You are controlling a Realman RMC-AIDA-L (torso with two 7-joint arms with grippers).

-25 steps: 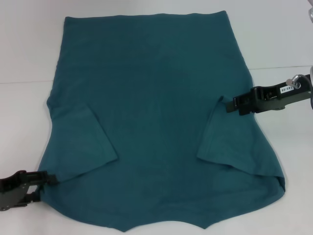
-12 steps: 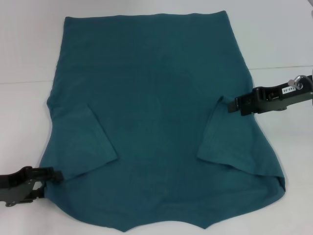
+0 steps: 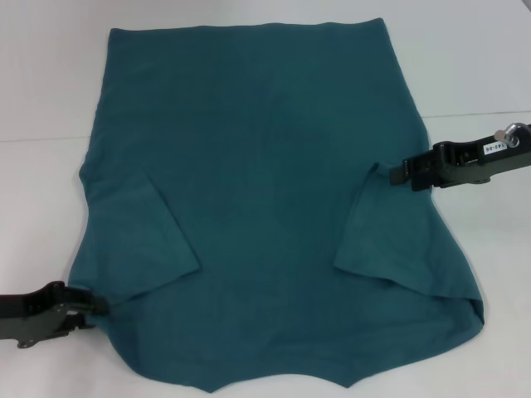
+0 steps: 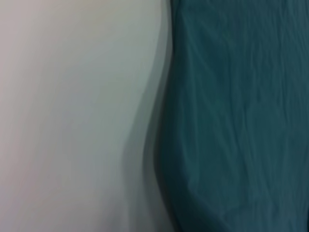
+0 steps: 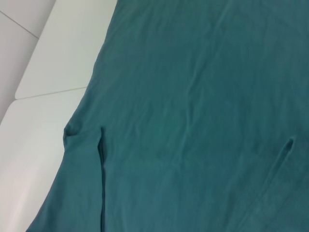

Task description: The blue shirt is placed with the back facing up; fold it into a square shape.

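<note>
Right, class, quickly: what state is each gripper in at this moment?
Left gripper: at the shirt's near left edge; closing, how far open cannot be told.
Right gripper: at the shirt's right side; empty, how far open cannot be told.

Both arms reach in low from opposite sides, grippers pointing inward.
The left gripper [image 3: 93,305] lies at the near left corner of the head view, its arm running off the edge; the right gripper [image 3: 397,172] extends level from mid-right, wrist bearing a white label.
</note>
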